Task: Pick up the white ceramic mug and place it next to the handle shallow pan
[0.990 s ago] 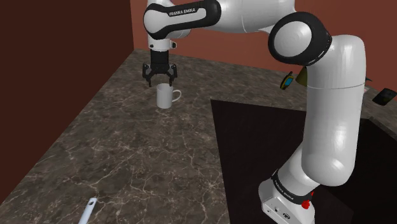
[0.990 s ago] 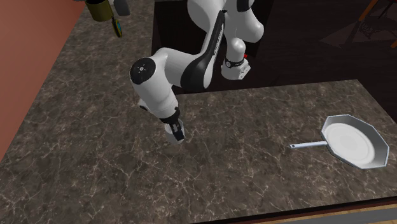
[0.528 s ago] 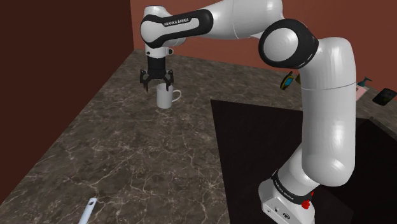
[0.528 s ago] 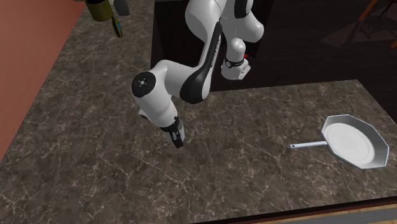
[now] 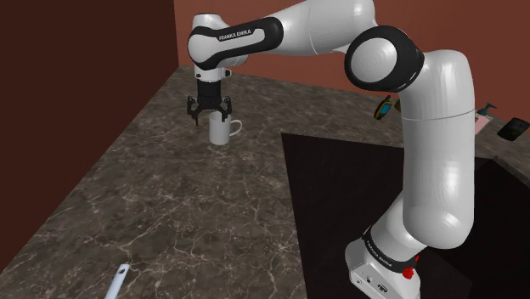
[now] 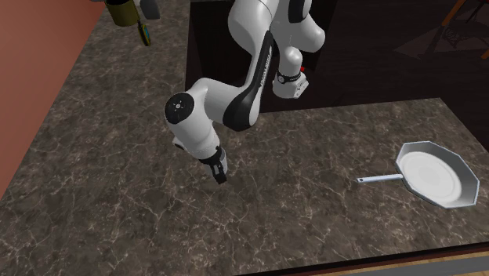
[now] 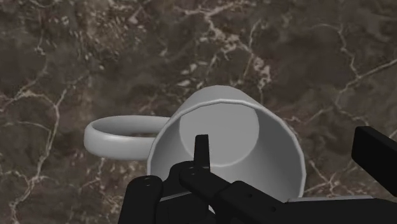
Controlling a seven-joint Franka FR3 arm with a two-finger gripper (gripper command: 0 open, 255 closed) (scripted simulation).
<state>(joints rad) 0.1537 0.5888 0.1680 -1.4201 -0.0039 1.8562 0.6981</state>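
Shoulder camera is sitting beside and behind the white Franka arm (image 5: 442,153), looking down across the dark veined stone countertop (image 5: 170,204) toward the red-brown wall (image 5: 272,64). Second camera is hanging high opposite, facing the arm's base (image 6: 288,82). Wrist camera is peering close into the white handled mug (image 7: 229,140). Both exterior views are sharing countertop and arm.

White mug (image 5: 220,130) upright, pan (image 6: 437,174) well apart

Legible marking, one item: white capitals "FRANKA EMIKA" on the black band (image 5: 235,36) of the arm (image 5: 433,127), at 11 o'clock in the shoulder view.

White lettering on the dark ring (image 5: 380,251) near the arm's base, at 5 o'clock: too small to read.

Second exterior view, lettering along the dark sleeve (image 6: 265,69) at 12 o'clock: illegible.
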